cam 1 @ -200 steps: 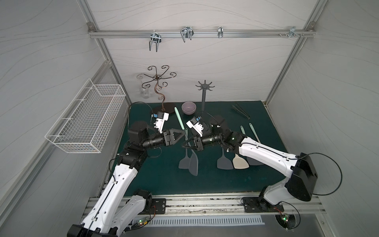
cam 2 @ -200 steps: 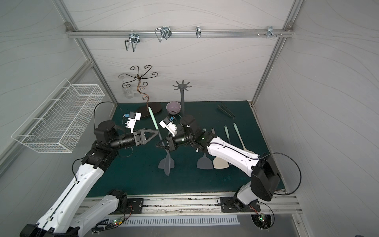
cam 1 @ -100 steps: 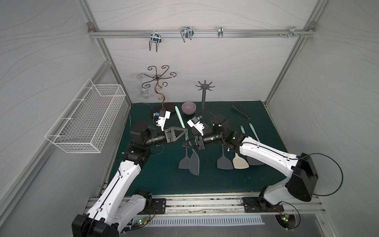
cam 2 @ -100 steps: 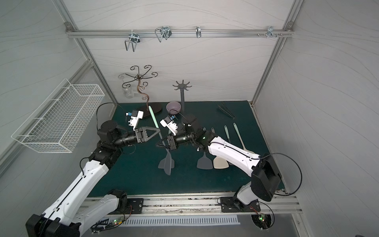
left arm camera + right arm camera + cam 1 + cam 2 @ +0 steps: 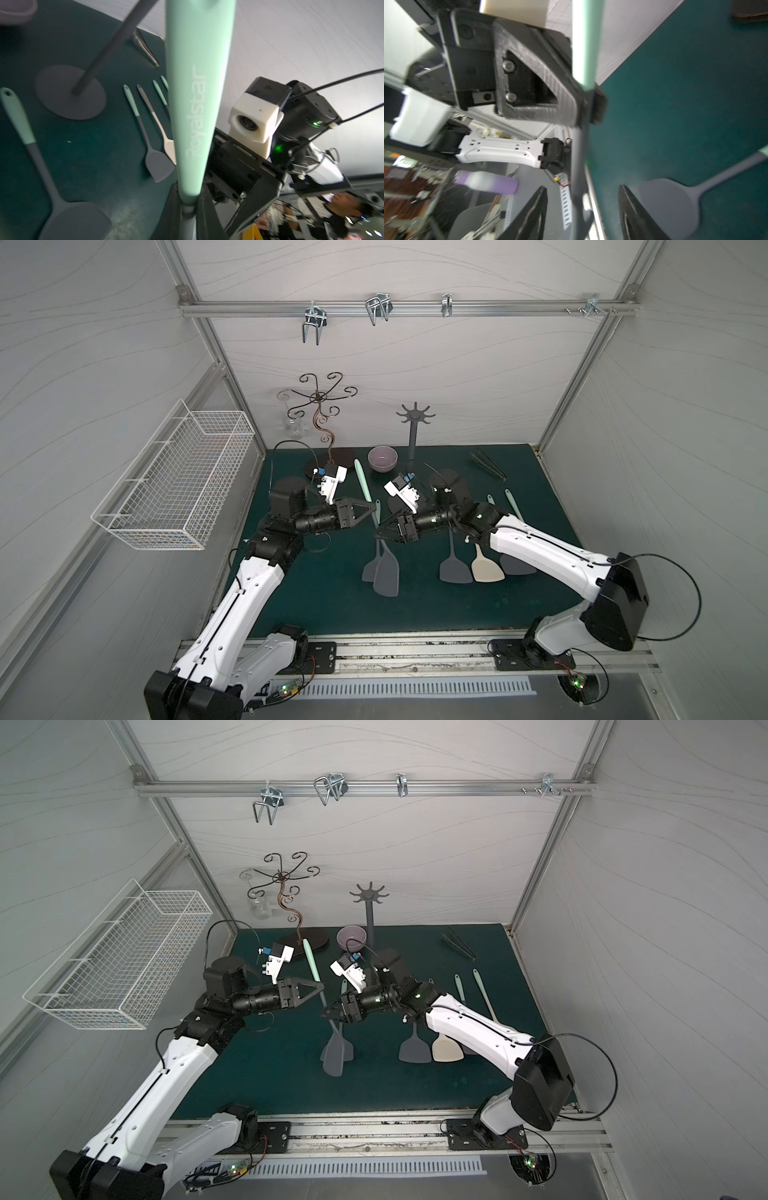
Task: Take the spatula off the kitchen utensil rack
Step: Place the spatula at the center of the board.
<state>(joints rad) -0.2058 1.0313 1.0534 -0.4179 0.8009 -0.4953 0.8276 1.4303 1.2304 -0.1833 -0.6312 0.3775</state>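
Note:
The spatula [image 5: 362, 483], with a mint handle and a dark grey blade, hangs tilted in the air above the green mat. My left gripper [image 5: 371, 509] is shut on it where the mint handle meets the grey neck [image 5: 188, 207]. My right gripper [image 5: 377, 533] faces the left one just below. Its jaws stand apart with the spatula's grey shaft [image 5: 577, 182] running between them, untouched. The kitchen utensil rack [image 5: 415, 418] stands at the back of the mat with bare hooks. Both top views show the spatula [image 5: 311, 965] clear of the rack [image 5: 368, 896].
Several more spatulas lie on the mat: one [image 5: 369, 570] under the held one, a grey one [image 5: 455, 570] and a beige one [image 5: 486, 570]. At the back are a purple bowl [image 5: 382, 458], a bronze scrolled stand [image 5: 322, 423] and tongs [image 5: 488, 464]. A white wire basket [image 5: 178, 485] hangs on the left wall.
The left arm reached in and its gripper closed on the spatula's neck. The right gripper, shut on the shaft before, has opened and let go.

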